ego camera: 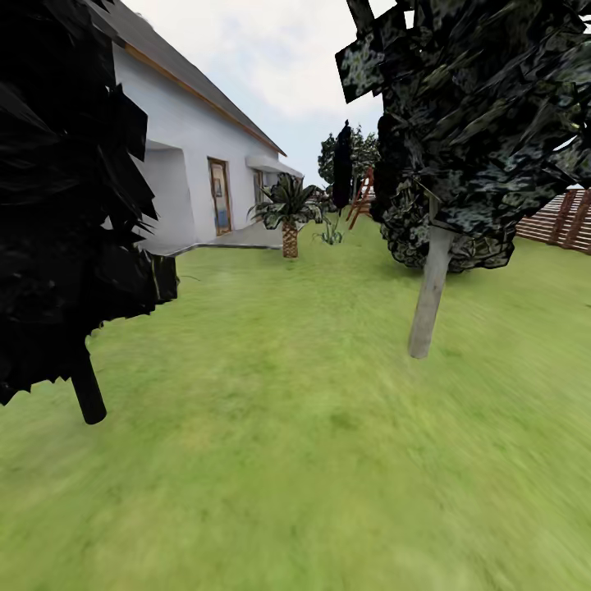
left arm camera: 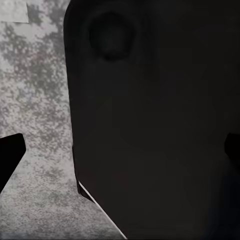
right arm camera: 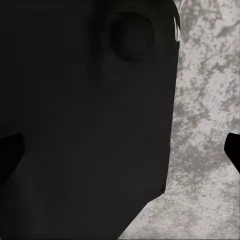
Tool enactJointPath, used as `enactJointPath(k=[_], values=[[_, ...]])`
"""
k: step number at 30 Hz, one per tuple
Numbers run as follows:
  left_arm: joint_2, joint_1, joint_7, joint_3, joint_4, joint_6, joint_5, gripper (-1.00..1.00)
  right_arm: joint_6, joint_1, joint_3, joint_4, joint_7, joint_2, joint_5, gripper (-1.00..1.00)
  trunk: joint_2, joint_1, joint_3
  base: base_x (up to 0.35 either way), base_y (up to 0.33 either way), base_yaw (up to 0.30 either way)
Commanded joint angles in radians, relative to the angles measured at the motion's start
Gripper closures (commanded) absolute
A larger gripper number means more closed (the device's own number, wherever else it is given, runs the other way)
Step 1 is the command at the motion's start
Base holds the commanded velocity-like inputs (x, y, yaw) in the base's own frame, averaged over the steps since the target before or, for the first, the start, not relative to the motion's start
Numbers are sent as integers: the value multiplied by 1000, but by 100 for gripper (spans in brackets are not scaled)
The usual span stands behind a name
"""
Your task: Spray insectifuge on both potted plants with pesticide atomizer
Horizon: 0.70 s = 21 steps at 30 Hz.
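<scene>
Head view: lawn (ego camera: 328,460), white house (ego camera: 189,164), palm (ego camera: 289,213) (fence (ego camera: 566,217) far right) | pincer states: cannot tell

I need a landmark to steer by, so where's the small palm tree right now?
In the head view the small palm tree stands far off, just left of centre, at the lawn's edge by the white house's paved entrance.

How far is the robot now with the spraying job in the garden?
Nothing looks done yet. The head view shows lawn, a white house, a small palm, trees and a fence. Both wrist views show mottled grey paving beside a dark body part. Still left: finding and picking up the atomizer, then spraying both plants.
</scene>
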Motion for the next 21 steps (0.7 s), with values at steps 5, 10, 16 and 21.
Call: enactJointPath(k=[5, 10, 16, 21], values=[[-14, 2, -2, -2, -8, 5, 0, -100, -2, -5, 5, -3, -2, 0, 2, -100, 0, 0, 0, 0, 0, 0], [-18, 2, -2, -2, -22, -3, 0, -100, -2, -5, 3, -3, -2, -2, -2, -100, 0, 0, 0, 0, 0, 0], [-25, 2, -2, -3, -56, -19, 0, -100, -2, -5, 2, -3, -2, -3, -4, -100, 0, 0, 0, -75, -31, 0], [-32, 2, -2, -4, -68, -21, 0, -100, -2, -5, 3, -3, 1, 0, -1, -100, 0, 0, 0, -229, -142, 0]])
